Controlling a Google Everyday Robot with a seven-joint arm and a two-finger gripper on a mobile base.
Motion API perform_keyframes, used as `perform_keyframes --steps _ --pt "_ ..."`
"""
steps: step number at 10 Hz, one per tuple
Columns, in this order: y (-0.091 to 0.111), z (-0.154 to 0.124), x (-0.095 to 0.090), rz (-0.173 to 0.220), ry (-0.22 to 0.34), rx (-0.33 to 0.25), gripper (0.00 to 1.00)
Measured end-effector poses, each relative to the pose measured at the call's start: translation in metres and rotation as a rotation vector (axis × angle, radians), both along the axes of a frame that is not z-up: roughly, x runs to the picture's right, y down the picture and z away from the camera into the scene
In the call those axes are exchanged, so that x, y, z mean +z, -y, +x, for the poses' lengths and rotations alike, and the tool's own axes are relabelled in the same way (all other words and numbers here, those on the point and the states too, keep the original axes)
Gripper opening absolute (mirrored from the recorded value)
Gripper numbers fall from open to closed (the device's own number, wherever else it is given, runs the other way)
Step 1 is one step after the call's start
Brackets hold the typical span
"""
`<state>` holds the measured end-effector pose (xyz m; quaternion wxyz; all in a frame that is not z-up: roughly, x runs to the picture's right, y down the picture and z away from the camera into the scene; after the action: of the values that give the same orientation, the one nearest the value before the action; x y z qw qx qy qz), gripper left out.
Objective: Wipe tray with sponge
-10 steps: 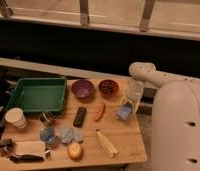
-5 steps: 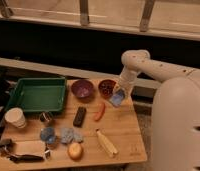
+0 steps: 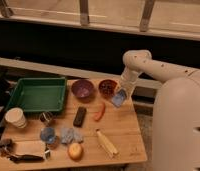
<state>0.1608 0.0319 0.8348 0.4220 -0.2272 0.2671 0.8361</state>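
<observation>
My gripper (image 3: pixel 121 93) hung over the bench's (image 3: pixel 124 136) far right side, just right of the red bowl (image 3: pixel 107 87), fingers apparently closed on the pale-blue sponge (image 3: pixel 118 99). I judged the carry underway; next came a leftward swing toward the green tray (image 3: pixel 35 95), well apart.

Sponge (image 3: pixel 118 99) in gripper (image 3: pixel 121 93), right of tray (image 3: pixel 37 95)

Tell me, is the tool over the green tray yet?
No, the tool hangs beside the red bowl, with the purple bowl between it and the green tray.
</observation>
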Motion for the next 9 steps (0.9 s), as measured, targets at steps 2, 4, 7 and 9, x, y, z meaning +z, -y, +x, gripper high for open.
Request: perform_keyframes --steps 2,4,7,9 --pt "0.008 -0.004 0.0 0.027 0.013 -0.01 0.0" --pt "0.027 -0.027 -0.004 0.091 0.054 -0.037 0.0" --pt "0.058 -0.093 -0.019 0.193 0.163 -0.101 0.0" --pt "0.074 -0.148 -0.034 0.255 0.269 -0.15 0.0"
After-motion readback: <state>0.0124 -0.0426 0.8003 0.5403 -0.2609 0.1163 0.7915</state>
